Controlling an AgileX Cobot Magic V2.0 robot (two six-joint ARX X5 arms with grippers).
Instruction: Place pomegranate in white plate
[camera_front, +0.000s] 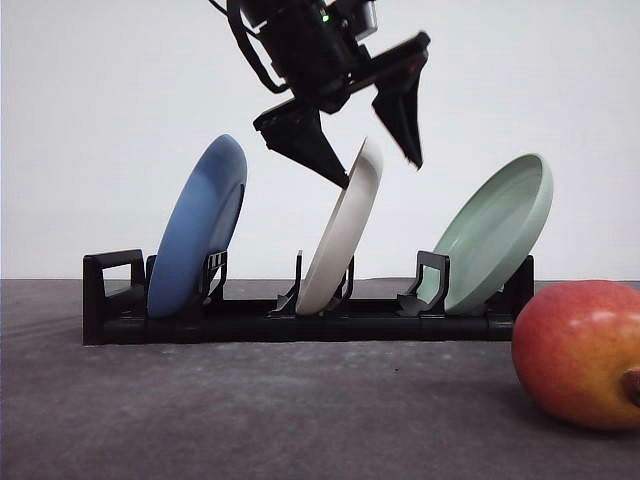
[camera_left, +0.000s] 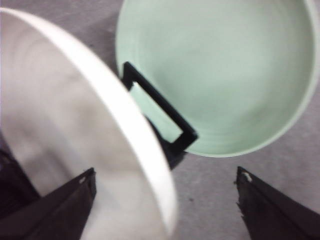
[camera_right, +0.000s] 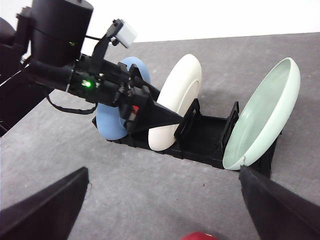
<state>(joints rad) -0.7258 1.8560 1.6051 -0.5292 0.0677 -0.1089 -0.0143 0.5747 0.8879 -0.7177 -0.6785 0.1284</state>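
Note:
The pomegranate (camera_front: 575, 350), red fading to yellow-orange, lies on the grey table at the near right; a sliver of the pomegranate (camera_right: 197, 236) peeks in between my right fingers. The white plate (camera_front: 340, 240) stands on edge, tilted, in the middle slot of a black rack. My left gripper (camera_front: 380, 172) hangs open over the plate's top rim, one finger on each side. In the left wrist view the white plate (camera_left: 60, 110) runs up between the open left gripper (camera_left: 166, 172). My right gripper (camera_right: 164, 172) is open, held back from the white plate (camera_right: 175, 100) and the left gripper (camera_right: 165, 116).
The black rack (camera_front: 250, 325) also holds a blue plate (camera_front: 200, 225) on the left and a pale green plate (camera_front: 495, 235) on the right, both leaning. Grey tabletop (camera_front: 300, 410) stretches in front of the rack. The green plate (camera_left: 220, 75) sits close beside the white one.

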